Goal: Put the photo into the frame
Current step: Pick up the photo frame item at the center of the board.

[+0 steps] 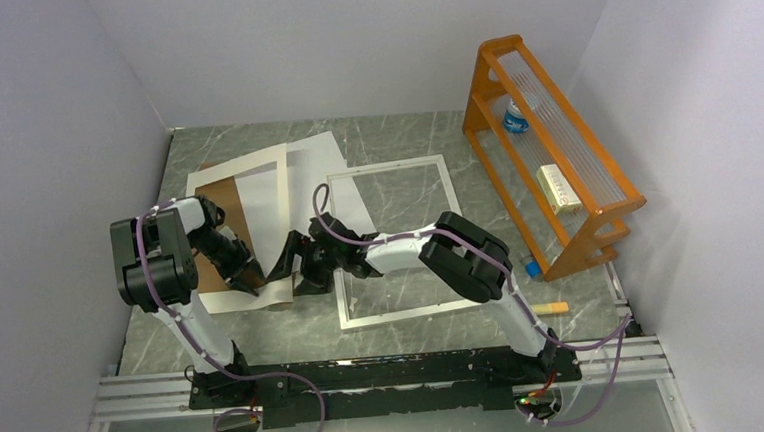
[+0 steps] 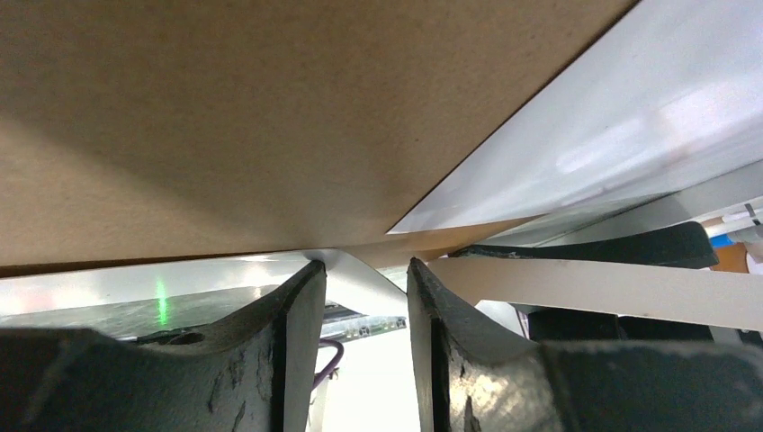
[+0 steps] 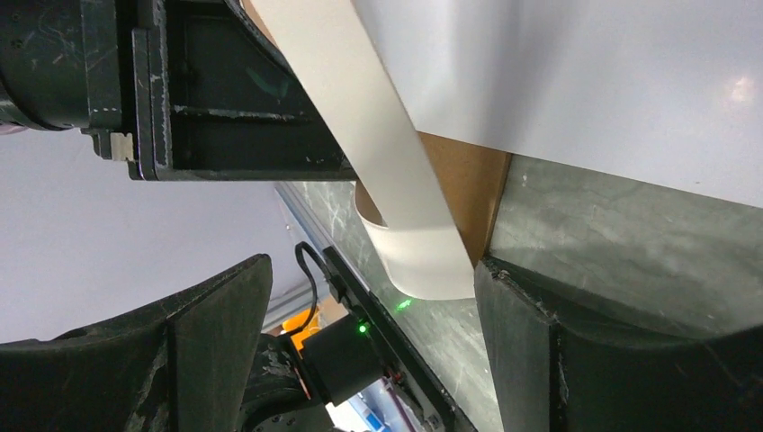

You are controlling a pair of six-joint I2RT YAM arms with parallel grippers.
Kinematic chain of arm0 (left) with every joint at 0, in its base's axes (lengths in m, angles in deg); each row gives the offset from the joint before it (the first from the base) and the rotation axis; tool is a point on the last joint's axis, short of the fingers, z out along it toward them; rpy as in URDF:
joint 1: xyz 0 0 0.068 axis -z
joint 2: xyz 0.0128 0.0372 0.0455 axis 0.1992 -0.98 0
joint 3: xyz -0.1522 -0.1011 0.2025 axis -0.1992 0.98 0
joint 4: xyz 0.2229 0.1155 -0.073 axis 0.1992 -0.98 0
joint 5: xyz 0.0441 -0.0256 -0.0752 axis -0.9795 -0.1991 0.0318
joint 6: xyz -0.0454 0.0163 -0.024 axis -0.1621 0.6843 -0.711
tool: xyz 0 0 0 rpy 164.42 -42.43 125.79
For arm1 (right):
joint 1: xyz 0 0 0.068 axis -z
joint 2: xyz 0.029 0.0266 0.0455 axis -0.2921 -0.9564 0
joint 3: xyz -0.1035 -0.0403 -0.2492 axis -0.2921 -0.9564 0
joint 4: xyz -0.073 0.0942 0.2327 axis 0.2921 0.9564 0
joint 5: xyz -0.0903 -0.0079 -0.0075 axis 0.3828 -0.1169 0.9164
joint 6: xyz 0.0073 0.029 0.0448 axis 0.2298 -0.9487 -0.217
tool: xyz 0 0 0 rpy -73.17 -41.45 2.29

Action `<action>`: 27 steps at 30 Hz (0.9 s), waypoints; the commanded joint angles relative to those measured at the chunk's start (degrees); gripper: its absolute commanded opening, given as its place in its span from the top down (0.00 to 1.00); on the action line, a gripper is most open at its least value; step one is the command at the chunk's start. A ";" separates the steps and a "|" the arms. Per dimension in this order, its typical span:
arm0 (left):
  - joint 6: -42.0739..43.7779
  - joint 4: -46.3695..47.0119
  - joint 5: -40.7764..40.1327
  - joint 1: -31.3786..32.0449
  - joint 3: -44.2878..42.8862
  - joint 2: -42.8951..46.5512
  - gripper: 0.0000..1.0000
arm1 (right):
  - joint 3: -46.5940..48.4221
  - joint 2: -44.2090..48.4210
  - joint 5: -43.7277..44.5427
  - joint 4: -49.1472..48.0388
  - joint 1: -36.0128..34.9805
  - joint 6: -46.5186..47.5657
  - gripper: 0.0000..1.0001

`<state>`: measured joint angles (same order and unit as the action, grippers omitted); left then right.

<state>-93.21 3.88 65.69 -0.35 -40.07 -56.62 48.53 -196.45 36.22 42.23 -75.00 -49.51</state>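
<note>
The frame (image 1: 385,166), narrow and white-silver, lies flat on the marble table right of centre. The photo (image 1: 312,170) lies white side up left of it, overlapping the frame's top left corner, and shows as a pale sheet (image 3: 585,81) (image 2: 630,117) in both wrist views. A white card mat (image 1: 240,167) rests on a brown backing board (image 1: 219,211). My left gripper (image 1: 251,276) (image 2: 364,265) is open at the board's near edge, with a curled white edge between its tips. My right gripper (image 1: 296,271) (image 3: 371,265) is open beside it, under a curled mat strip (image 3: 396,180).
An orange rack (image 1: 555,155) stands along the right wall with a bottle (image 1: 515,118) and a white box (image 1: 557,187) in it. A small wooden stick (image 1: 554,308) lies near the right arm's base. Grey walls close in on three sides.
</note>
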 commanded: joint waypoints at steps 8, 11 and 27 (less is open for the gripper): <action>0.25 6.29 6.24 3.39 4.52 -4.89 0.57 | 1.14 0.37 11.72 3.61 1.34 15.22 0.16; 0.00 6.37 5.97 3.42 4.82 -4.91 0.57 | 1.75 0.39 12.01 3.60 1.71 17.86 0.20; -3.89 0.92 1.50 3.45 -0.59 7.26 0.54 | 4.79 4.61 7.14 10.90 2.70 19.67 1.00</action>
<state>-95.35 4.23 70.26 2.17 -37.95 -55.59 49.69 -196.10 42.32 47.26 -72.55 -33.86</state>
